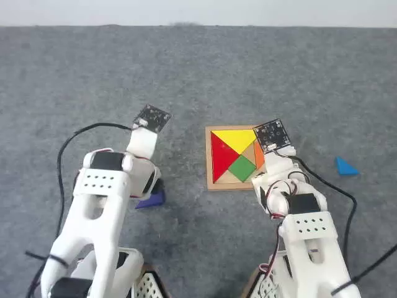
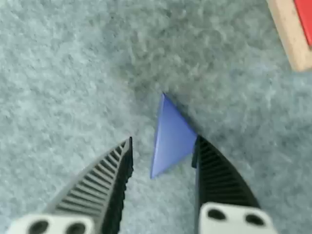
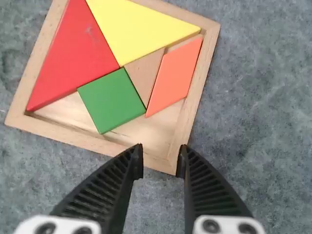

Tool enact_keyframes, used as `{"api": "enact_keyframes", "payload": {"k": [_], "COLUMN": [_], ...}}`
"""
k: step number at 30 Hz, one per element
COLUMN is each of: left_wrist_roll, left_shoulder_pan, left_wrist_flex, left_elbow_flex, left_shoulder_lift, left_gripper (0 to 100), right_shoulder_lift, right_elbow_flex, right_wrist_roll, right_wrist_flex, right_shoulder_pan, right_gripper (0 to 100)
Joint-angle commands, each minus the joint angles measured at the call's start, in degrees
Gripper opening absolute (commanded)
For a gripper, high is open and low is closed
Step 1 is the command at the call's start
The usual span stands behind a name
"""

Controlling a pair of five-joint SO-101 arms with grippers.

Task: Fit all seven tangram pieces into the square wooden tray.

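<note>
While the left gripper (image 2: 164, 141) stands spread, a blue triangle (image 2: 171, 139) lies below its fingers, touching neither. The right gripper (image 3: 160, 148) has its fingers slightly parted, tips at the tray (image 3: 183, 124) rim. Beyond them, inside, lie a red triangle (image 3: 73, 58), yellow triangle (image 3: 136, 27), green square (image 3: 111, 100) and orange piece (image 3: 175, 73).

Here's the left pincer (image 2: 163, 144), well off to the left of the wooden tray (image 1: 209, 161), pointing down with its jaws spread wide. The right pincer (image 3: 161, 151) hangs over the tray's near edge, tilted down, jaws parted narrowly.
</note>
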Motion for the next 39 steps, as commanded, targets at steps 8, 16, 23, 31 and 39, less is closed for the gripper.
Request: {"api": "enact_keyframes", "payload": {"k": [8,16,23,31,39], "left_wrist_roll": [-9.58,-8.18,-7.74,-8.26,-9.32], "left_shoulder_pan": [0.79,3.78,6.86,0.79,0.62], "left_wrist_flex": [0.09,-2.99,-8.26,-10.55,-10.55], "left_elbow_flex": [5.67,5.93,4.62,0.92,0.75], "left_shoulder_lift": [-2.9,1.76,14.86,22.86,22.86], "left_gripper": [20,25,23,23,19], "right_shoulder_lift": [-1.89,-1.89,-1.89,-1.89,-1.89], "right_elbow_flex": [-0.44,-0.44,-0.44,-0.44,-0.44], "right_wrist_roll": [-0.62,-0.62,-0.62,-0.62,-0.62], "right_wrist_flex": [0.04,0.04,0.04,0.04,0.04], "right_shoulder_pan": [0.75,0.75,0.75,0.75,0.75], "right_gripper": [11.5,11.5,11.5,11.5,11.5]}}
